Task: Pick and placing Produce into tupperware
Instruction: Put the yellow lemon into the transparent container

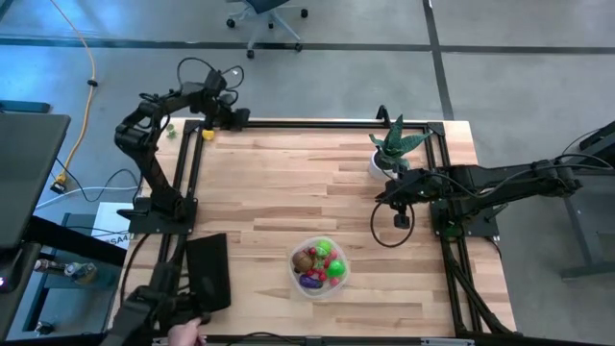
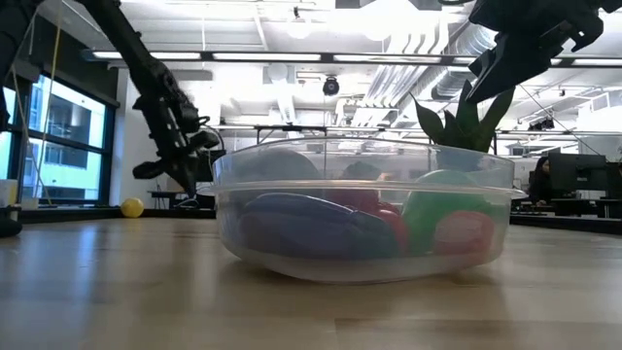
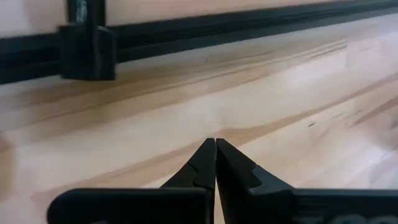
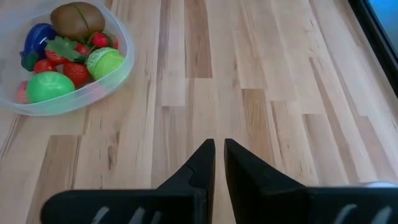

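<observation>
- The left gripper [image 3: 215, 163] is sitting clenched with nothing between its fingers, hovering over bare wood near the table's far-left corner, close to the black frame rail [image 3: 205, 28].
- The right gripper [image 4: 218, 163] is hanging over the table's right side with its fingers nearly together and grasping nothing, well apart from the container.
- The clear round tupperware [image 1: 321, 285] is resting on the wooden table [image 1: 288, 183] near its front edge, about the middle.
- Inside it, the produce is lying packed together: a brown kiwi-like piece [image 4: 77, 19], a purple piece [image 4: 38, 35], two bright green pieces [image 4: 46, 86], and small red strawberries [image 4: 76, 71].
- A yellow piece [image 1: 208, 135] is lying outside the tupperware, at the far-left corner just beside the left gripper.
- A spiky green plant in a white pot [image 1: 395, 149] is standing at the far right.
- A flat black rectangle [image 1: 209, 272] is lying at the front left.
</observation>
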You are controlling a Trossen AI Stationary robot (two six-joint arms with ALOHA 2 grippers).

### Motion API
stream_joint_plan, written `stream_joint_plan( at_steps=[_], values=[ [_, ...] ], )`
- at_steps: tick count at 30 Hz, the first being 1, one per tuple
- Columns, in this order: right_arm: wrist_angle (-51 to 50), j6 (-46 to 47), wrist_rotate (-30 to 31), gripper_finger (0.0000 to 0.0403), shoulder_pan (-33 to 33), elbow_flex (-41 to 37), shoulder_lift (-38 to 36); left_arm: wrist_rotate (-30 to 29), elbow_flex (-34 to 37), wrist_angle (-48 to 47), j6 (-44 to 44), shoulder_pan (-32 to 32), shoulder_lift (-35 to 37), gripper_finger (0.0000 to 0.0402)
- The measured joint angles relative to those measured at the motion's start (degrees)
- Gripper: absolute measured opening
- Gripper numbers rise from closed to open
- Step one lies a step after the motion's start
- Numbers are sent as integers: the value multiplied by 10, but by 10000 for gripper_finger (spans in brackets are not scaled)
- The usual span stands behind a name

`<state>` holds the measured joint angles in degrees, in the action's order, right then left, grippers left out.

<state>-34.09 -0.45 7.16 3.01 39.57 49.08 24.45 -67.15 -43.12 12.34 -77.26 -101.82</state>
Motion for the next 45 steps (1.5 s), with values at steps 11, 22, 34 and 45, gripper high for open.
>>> stream_joint_plan(
  at_steps=[11,22,34,45],
  values=[
    [0,0,0,26,0,0,0,13,44,123,114,1,-11,0],
    [0,0,0,26,0,0,0,-162,78,218,290,15,26,0],
    [0,0,46,26,-23,0,-1,-275,78,279,257,57,26,0],
    [-1,0,34,26,-22,0,-1,-328,-76,174,50,57,26,0]
  ],
)
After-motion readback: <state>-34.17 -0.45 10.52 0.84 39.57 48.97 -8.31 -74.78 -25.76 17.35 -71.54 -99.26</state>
